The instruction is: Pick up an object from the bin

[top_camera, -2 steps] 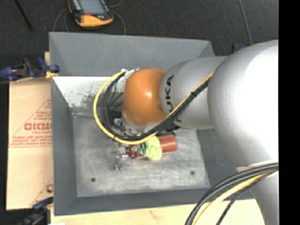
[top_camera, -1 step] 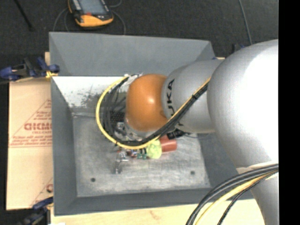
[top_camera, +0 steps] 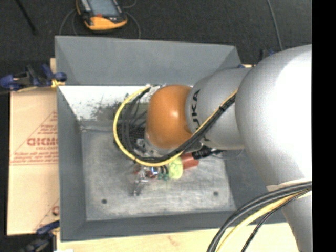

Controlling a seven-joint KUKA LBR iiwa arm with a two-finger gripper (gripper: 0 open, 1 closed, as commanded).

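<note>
Yellow-green lump [top_camera: 176, 168]: a rounded thing on the bin floor, near the middle and a little to the right. It is tucked just under the lower edge of the wrist and is the biggest piece of a small cluster.
Cluster: a red piece [top_camera: 190, 162] lies just beside the lump on its right, partly hidden by the arm. A small green bit [top_camera: 165, 175] lies just to the lump's left. Beyond that are a few red and blue scraps, too small to name.
Arm [top_camera: 273, 119]: a broad silver body that comes in from the right and covers the right side of the bin.
Orange cover [top_camera: 167, 117]: a smooth dome on the wrist, above the middle of the bin.
Yellow cable [top_camera: 119, 121]: loops out to the left of the cover and back under it, with black cables [top_camera: 131, 126] bunched inside the loop.
Gripper [top_camera: 139, 184]: a grey metal tip pokes out below the wrist, down at the floor. It is just left of the cluster and apart from the lump.
Grip: cannot tell whether it is wide or narrow, and nothing can be seen held in it.
Bin [top_camera: 105, 190]: a grey metal floor, bare to the left and in front of the cluster.
Back wall [top_camera: 147, 62]: plain grey, with dark scuffs [top_camera: 97, 106] lower down at the left.
Handheld device [top_camera: 101, 12]: orange and black, on the dark ground beyond the bin.
</note>
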